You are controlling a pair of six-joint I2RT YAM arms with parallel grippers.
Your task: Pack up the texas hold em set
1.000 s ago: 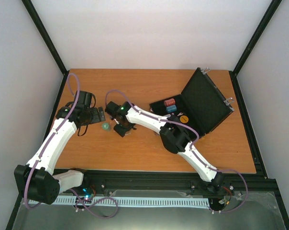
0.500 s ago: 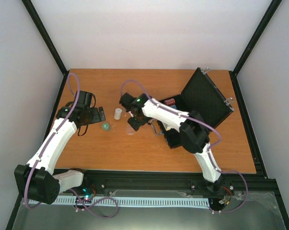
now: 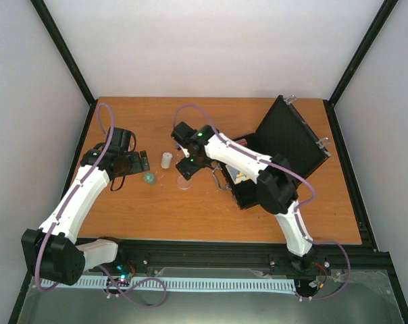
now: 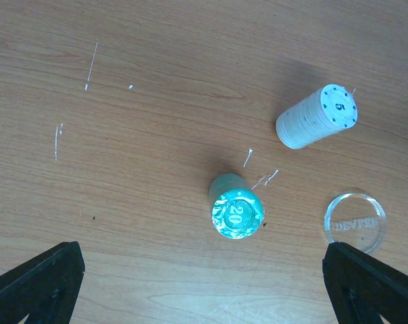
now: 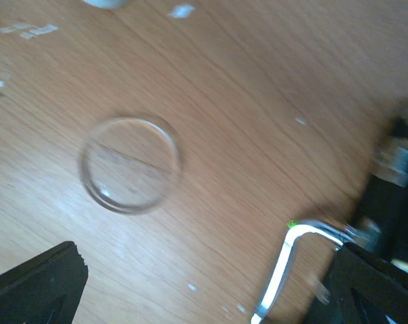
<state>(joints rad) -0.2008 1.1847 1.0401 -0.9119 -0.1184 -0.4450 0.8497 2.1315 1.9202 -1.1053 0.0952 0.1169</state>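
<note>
the teal stack (image 4: 236, 214) bears "20" on its top chip, in pale figures at the middle of a shiny teal face. the white stack (image 4: 319, 118) bears a dark "5" at the middle of its top chip, with small dark marks spaced round the rim. the clear disc (image 4: 354, 221) has one word cut across its middle; it starts "de" and looks like "dealer", though the middle letters are not sharp. in the right wrist view the same disc is blurred and no letters can be read. in the top view everything is too small to read.
</note>
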